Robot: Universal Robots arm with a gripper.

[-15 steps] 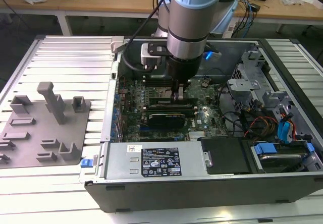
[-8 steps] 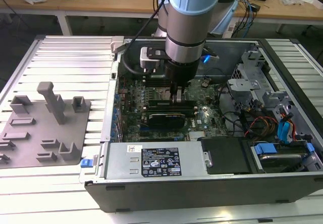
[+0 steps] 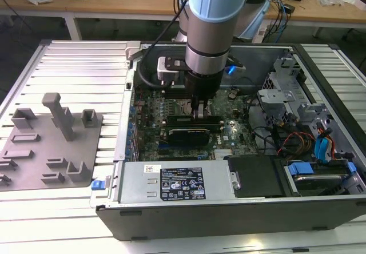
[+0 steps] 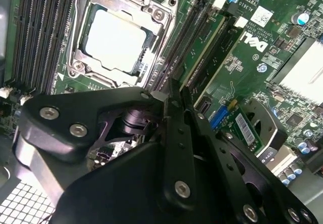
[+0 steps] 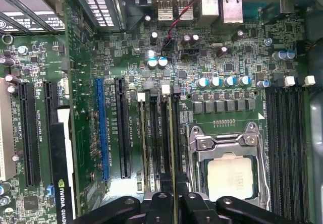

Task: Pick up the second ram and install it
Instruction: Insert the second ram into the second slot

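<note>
Hovering low over the motherboard (image 3: 229, 131), the claw (image 5: 174, 204) looks clenched on the ram (image 5: 174, 148), whose long axis runs along the slots (image 5: 156, 133) right beside the socket (image 5: 229, 168), edge seemingly down in its slot.

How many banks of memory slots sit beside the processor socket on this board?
2. The first bank lies right below the gripper, on one side of the processor socket; the second bank lies on the socket's opposite side. The gripper hides part of the first bank.
</note>
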